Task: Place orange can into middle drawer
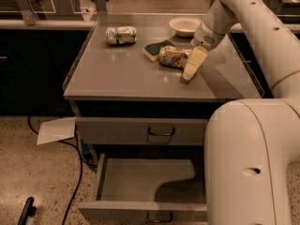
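Pointing down beside the orange can, fingers perhaps touching the countertop.

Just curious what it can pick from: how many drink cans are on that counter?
2. The orange can lies beside the green sponge, next to the gripper; a whitish can lies farther left, near the back. The arm might hide more.

The robot's body hides the open drawer's right side, and the drawer's handle shows just above the bottom edge. The gripper is low over the counter, just right of the can; whether they touch cannot be told. The can hides the sponge's right corner. The arm runs off the top edge.
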Available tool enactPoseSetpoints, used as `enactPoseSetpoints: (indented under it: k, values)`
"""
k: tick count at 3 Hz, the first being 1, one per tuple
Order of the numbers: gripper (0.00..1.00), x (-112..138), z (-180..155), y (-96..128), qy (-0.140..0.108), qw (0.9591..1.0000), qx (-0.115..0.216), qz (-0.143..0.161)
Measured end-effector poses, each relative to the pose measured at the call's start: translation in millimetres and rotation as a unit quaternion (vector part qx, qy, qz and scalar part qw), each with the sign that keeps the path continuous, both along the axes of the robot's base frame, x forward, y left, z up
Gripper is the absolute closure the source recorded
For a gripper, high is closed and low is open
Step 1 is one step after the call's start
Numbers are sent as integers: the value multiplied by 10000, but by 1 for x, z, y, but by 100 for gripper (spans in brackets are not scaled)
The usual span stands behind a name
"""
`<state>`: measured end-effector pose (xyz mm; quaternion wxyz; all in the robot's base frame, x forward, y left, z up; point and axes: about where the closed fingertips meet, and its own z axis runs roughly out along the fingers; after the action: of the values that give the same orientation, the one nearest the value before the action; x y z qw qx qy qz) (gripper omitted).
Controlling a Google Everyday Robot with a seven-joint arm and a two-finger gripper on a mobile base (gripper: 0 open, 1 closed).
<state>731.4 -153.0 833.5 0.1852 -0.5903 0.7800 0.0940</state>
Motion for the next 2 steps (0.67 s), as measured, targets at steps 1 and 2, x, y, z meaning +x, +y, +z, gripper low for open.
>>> enactPoseSetpoints:
  k: [1,2]
  values:
    - [0,-1,10,29,-20,9997,89,224]
    - [19,1,8,30,-40,9997,99,213]
